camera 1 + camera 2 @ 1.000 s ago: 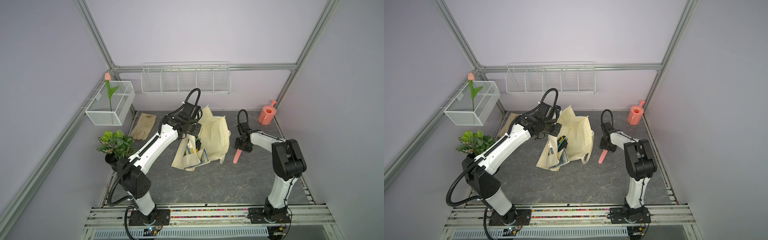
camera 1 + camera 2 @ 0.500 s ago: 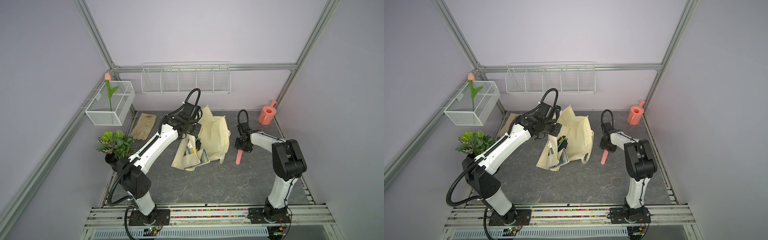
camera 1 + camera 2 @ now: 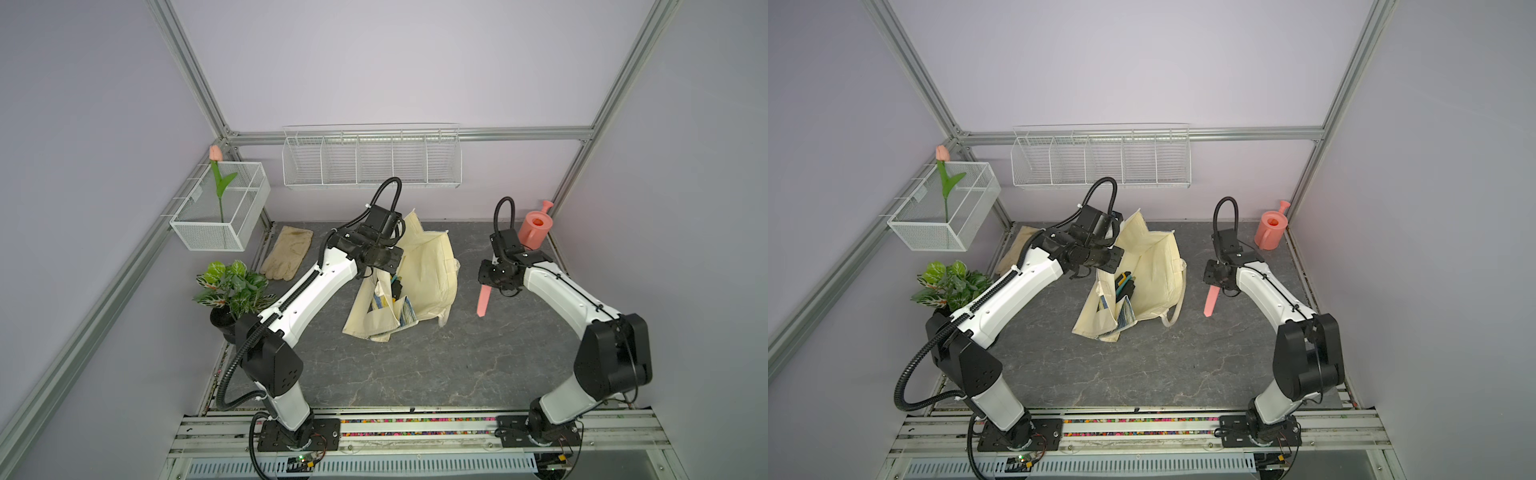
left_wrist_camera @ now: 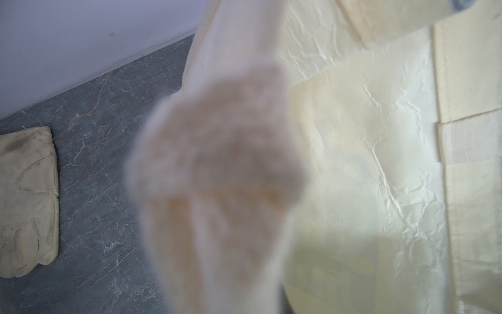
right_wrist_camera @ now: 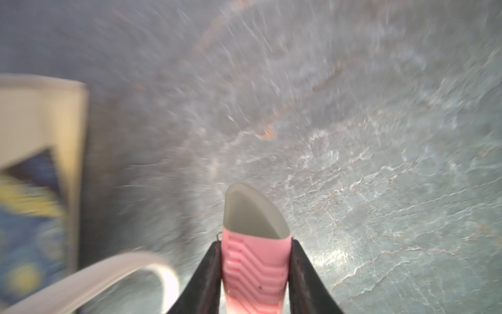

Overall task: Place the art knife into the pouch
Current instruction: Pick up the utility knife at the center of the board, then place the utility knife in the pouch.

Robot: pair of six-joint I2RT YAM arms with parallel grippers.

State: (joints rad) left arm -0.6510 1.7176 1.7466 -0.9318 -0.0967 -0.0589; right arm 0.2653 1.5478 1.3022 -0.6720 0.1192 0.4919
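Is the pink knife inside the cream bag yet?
Out. The art knife hangs clamped in the right pincer, beside the pouch, not in it.

Blurred pouch point(image 5: 32, 204); cropped art knife point(image 5: 255, 261)

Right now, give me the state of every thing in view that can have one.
left gripper, shut on the edge of the pouch.
right gripper, fingers shut on the art knife.
pouch, resting on the table, mouth held open.
art knife, gripped, hanging down beside the pouch, not in it.
watering can, upright.
gloves, lying flat.
potted plant, upright.
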